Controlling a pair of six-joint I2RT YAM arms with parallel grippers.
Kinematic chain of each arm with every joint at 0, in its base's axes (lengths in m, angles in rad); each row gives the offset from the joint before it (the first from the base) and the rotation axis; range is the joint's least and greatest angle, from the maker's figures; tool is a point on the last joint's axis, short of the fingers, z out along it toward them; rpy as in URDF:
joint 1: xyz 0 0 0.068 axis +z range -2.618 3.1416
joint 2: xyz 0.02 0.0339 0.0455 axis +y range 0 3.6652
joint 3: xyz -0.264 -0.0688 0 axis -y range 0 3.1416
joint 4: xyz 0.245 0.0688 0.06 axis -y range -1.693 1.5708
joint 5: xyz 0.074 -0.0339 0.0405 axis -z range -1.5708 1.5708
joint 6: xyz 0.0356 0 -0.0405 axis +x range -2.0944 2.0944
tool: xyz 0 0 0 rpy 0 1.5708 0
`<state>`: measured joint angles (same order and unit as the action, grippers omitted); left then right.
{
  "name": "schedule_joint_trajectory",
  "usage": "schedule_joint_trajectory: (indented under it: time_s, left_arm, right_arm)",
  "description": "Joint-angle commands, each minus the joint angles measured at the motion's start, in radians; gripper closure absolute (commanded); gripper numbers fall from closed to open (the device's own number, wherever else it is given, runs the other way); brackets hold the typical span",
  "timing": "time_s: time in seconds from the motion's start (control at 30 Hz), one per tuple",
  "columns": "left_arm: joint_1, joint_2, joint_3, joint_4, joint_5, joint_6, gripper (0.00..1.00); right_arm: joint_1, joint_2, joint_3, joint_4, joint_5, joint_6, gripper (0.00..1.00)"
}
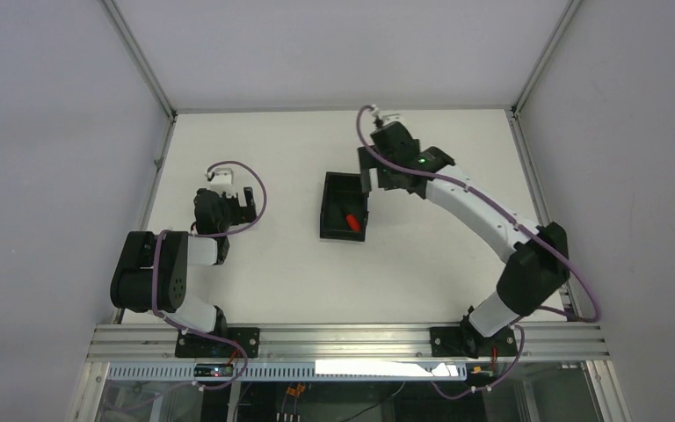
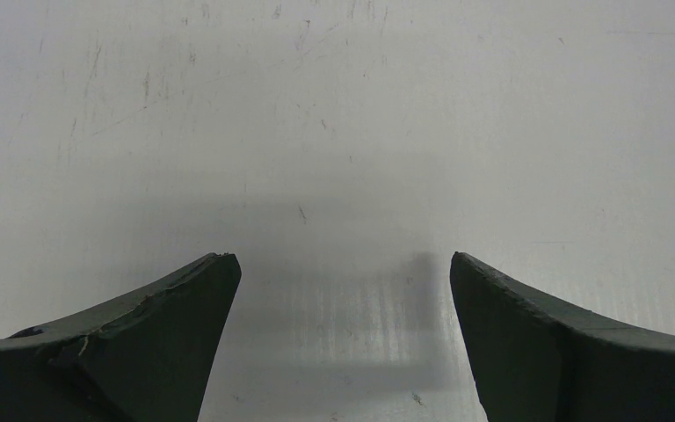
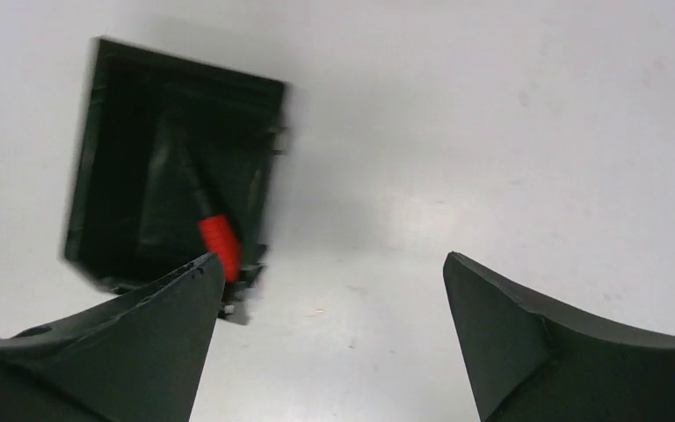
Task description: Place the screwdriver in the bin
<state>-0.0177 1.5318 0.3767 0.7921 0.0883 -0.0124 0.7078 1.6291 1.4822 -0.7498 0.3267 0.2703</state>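
1. The screwdriver (image 3: 220, 239) lies inside the bin (image 3: 114, 158), so the job looks done.
2. The right gripper (image 3: 334, 264) hangs wide and empty just beside the bin. I'd lift it straight clear, minding the rim.
3. The left gripper (image 2: 343, 264) gapes wide over the table (image 2: 343, 105), well apart.
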Motion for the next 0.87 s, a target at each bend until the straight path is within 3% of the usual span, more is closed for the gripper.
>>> schedule_joint_trajectory:
  time_s: [0.0,0.17,0.33,0.53,0.83]
  left_arm:
    - [0.010,-0.024,-0.005,0.034,0.013,-0.009,0.01]
    - [0.010,-0.024,-0.005,0.033,0.012,-0.009,0.01]
    - [0.010,-0.024,-0.005,0.034,0.012,-0.010,0.01]
    - [0.010,-0.024,-0.005,0.034,0.013,-0.009,0.01]
    - [0.010,-0.024,-0.005,0.034,0.013,-0.009,0.01]
  right_arm:
    - [-0.206,-0.174,-0.177,0.042,-0.002,0.049,0.01]
    - [-0.486,-0.327,-0.354,0.114,-0.108,0.010,0.01]
    - [-0.666,-0.368,-0.357,0.096,-0.155,-0.019,0.01]
    - [-0.685,-0.343,-0.299,0.025,-0.106,-0.014,0.01]
    - [-0.685,-0.362,-0.332,0.046,-0.119,-0.025,0.01]
